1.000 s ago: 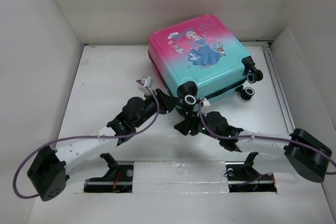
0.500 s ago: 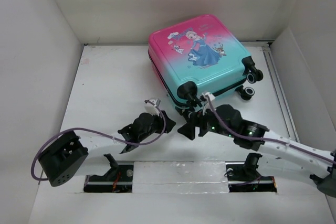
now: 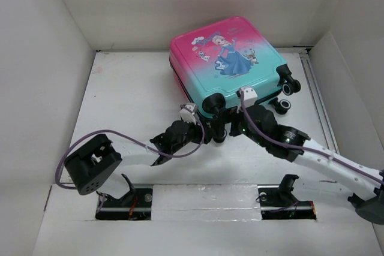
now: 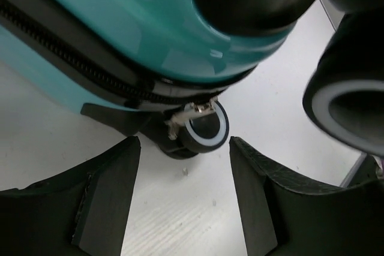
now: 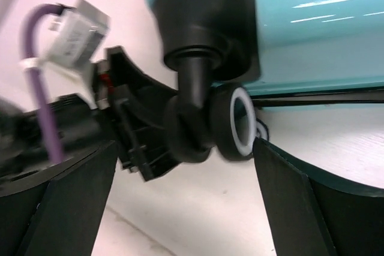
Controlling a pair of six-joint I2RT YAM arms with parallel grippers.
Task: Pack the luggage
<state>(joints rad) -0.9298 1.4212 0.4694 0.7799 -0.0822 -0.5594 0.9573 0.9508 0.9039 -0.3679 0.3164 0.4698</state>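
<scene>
Nearest the arm bases, both arms reach in to the same spot. The left gripper [image 4: 183, 163] comes from 7 o'clock with its fingers parted about halfway and nothing between them but bare table [image 3: 120, 88]. The right gripper [image 5: 180, 172] comes from 4 o'clock, spread wide. A corner wheel [image 5: 239, 123] stands in its gap on a black stem, touching neither finger.

Just beyond them lies the suitcase [image 3: 231, 64]. It is flat on the table toward 1 o'clock from the middle, picture side up, with its wheeled end turned to 5 o'clock. The zip [image 4: 78, 64] looks closed along the stretch in view.

This is a hard, glossy shell: stiff, probably light for its bulk, and slippery on its rounded faces, so two fingers would get little hold there. The wheels swivel and roll, so a pinch on one would likely twist away and let the case skate across the table. Better holds are the black wheel stem for steadying and the zip tab for opening. A small metal piece [image 4: 201, 107] beside the lower wheel [image 4: 207, 129] may be that tab, though it is too small to be sure.
</scene>
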